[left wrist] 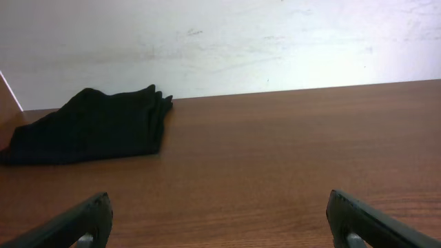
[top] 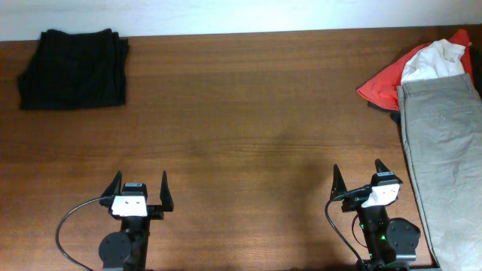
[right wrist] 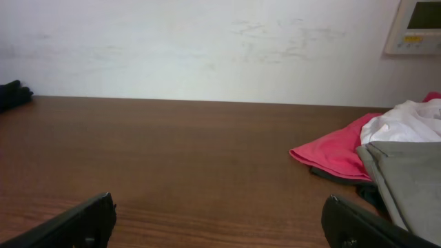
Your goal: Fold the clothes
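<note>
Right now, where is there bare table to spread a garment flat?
The whole middle of the table is bare, from the black pile at far left to the red cloth and trousers at right. Crowded only along the right edge, where the trousers run past the right gripper.

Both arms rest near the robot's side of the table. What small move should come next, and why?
Probably the right gripper, open and empty, should reach toward the khaki trousers. They lie unfolded over the pile at the right edge, nearest that arm. The black garment at the far left already looks folded, so it seems to need nothing.
</note>
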